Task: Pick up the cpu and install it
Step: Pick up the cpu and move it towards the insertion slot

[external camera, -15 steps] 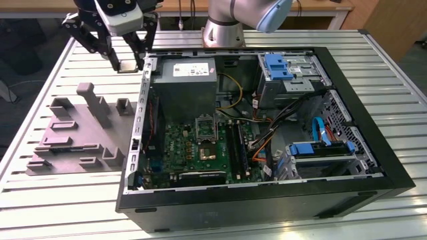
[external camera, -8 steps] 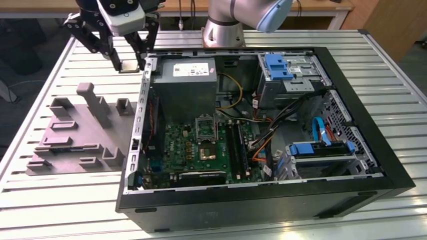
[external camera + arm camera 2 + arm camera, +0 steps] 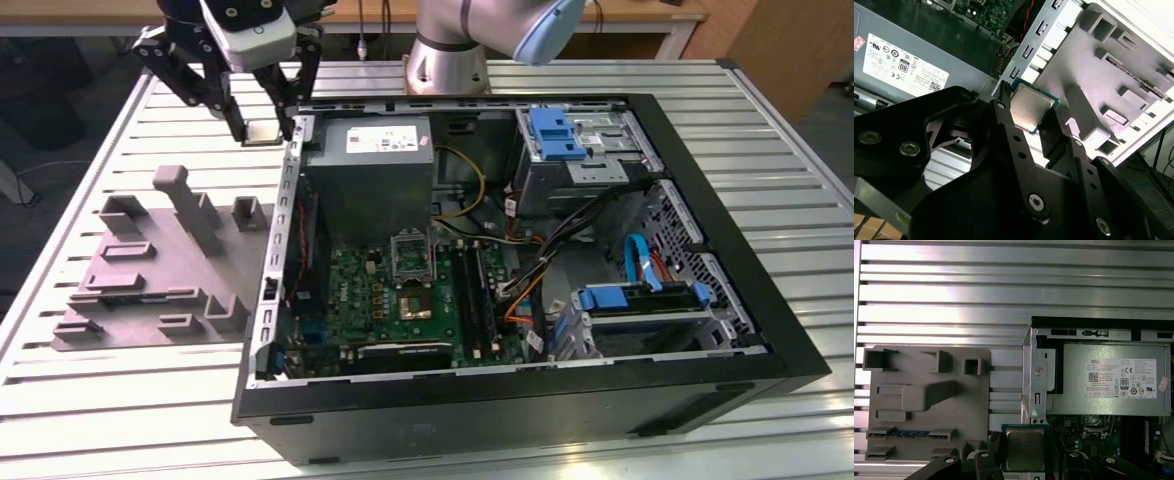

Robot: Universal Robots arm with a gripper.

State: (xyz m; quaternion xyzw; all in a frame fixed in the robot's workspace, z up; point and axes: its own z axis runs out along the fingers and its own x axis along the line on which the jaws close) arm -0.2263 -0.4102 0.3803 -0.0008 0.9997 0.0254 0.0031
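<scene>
Gripper (image 3: 263, 128) pinches the cpu (image 3: 1025, 450), covering two edges.

Open PC case (image 3: 507, 420) on slatted metal tabletop (image 3: 120, 400), grey fixture block (image 3: 147, 270) beside it.
Case on its side, lid off: grey PSU (image 3: 380, 175) w/ white label, green mobo (image 3: 400, 295) w/ dark metal-framed socket (image 3: 412, 255), blue drive caddies (image 3: 557, 132) + cables (image 3: 534, 260) toward exterior view's right. Fixture w/ slots & posts sits just beside case, on exterior view's left.

label: white sticker (image 3: 1121, 378), small print and symbols | on: grey box (image 3: 1069, 405) | view: first wrist view
</scene>
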